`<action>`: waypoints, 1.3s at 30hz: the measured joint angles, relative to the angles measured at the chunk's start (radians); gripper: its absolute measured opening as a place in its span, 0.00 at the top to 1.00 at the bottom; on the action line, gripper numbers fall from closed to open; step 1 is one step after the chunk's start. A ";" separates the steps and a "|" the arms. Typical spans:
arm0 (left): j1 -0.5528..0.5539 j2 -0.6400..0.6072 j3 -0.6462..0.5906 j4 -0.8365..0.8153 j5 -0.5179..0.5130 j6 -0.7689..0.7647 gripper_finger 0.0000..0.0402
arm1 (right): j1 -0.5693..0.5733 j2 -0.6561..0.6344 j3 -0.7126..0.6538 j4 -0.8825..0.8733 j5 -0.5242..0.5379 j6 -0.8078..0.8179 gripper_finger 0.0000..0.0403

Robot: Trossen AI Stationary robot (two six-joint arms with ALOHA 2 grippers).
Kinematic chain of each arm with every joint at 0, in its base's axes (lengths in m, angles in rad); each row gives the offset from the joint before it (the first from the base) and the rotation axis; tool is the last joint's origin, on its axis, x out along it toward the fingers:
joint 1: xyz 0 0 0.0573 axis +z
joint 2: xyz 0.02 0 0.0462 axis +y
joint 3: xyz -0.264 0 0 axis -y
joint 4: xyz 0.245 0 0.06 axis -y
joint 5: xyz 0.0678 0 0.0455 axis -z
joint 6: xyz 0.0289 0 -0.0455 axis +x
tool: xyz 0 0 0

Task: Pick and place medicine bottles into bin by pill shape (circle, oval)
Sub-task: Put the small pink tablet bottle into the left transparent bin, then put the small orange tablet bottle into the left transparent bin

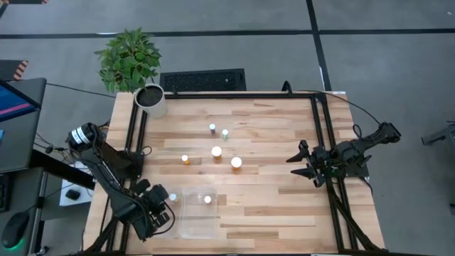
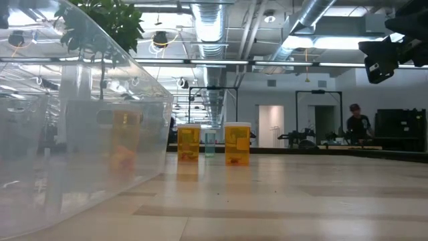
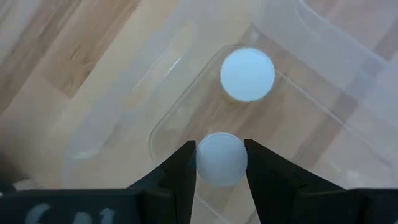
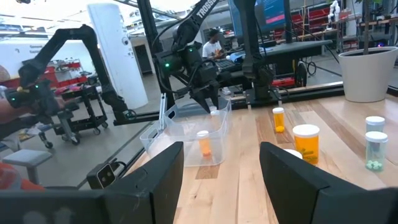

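Note:
My left gripper (image 1: pixel 168 203) is in the left of two clear bins, shut on a white-capped bottle (image 3: pixel 221 158). A second white-capped orange bottle (image 1: pixel 207 200) stands in the right bin; it also shows in the left wrist view (image 3: pixel 247 74) and right wrist view (image 4: pixel 203 143). Several bottles stand on the table's middle: two greenish (image 1: pixel 212 128) (image 1: pixel 225 132), one small orange (image 1: pixel 185 159), two larger orange (image 1: pixel 216 151) (image 1: pixel 236 163). My right gripper (image 1: pixel 298 162) is open and empty at the table's right. My left gripper pinches the bottle just below its round white cap (image 3: pixel 219 163) between its two fingers (image 3: pixel 184 171), which come from above and point down. The bottle stands upright in the hold inside the left bin. Its body is hidden under the cap.
A white plant pot (image 1: pixel 151 99) stands at the table's far left corner, a dark keyboard (image 1: pixel 202 80) beyond the far edge. Black frame rails (image 1: pixel 323 135) run along the left and right sides. A person (image 2: pixel 354 124) shows in the room behind.

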State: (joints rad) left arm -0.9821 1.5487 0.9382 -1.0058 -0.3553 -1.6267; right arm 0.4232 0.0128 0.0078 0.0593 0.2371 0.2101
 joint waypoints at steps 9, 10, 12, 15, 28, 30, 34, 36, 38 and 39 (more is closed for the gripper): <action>0.004 -0.018 -0.002 0.000 0.018 0.007 0.70 | 0.000 0.000 0.000 0.000 0.000 0.000 0.44; 0.004 -0.018 -0.002 0.000 0.027 0.007 0.69 | 0.000 0.000 0.000 0.000 0.000 0.000 0.44; 0.004 -0.017 -0.003 0.006 0.049 0.006 0.66 | 0.000 0.000 0.000 0.000 0.000 0.000 0.44; 0.004 -0.017 -0.004 0.005 0.053 0.003 0.61 | 0.000 0.000 0.000 0.000 0.000 0.000 0.44; 0.004 -0.019 -0.003 -0.006 0.033 -0.011 0.46 | 0.000 0.000 0.000 0.000 0.000 0.001 0.44; 0.004 -0.026 -0.003 -0.015 0.027 -0.018 0.45 | 0.000 0.000 0.000 0.000 0.000 0.001 0.44; 0.004 -0.059 -0.003 -0.026 0.003 -0.028 0.45 | 0.000 0.000 0.000 0.000 0.000 0.001 0.44; 0.004 -0.085 -0.003 -0.034 -0.008 -0.033 0.45 | 0.000 0.000 0.000 0.000 0.000 0.001 0.44; 0.004 -0.115 -0.003 -0.037 -0.030 -0.036 0.45 | 0.000 0.000 0.000 0.000 0.000 0.001 0.44; 0.004 -0.131 -0.003 -0.037 -0.048 -0.035 0.45 | 0.000 0.000 0.000 0.000 0.000 0.001 0.44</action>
State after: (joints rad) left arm -0.9779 1.4182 0.9352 -1.0431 -0.4030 -1.6618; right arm 0.4231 0.0128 0.0078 0.0593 0.2371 0.2110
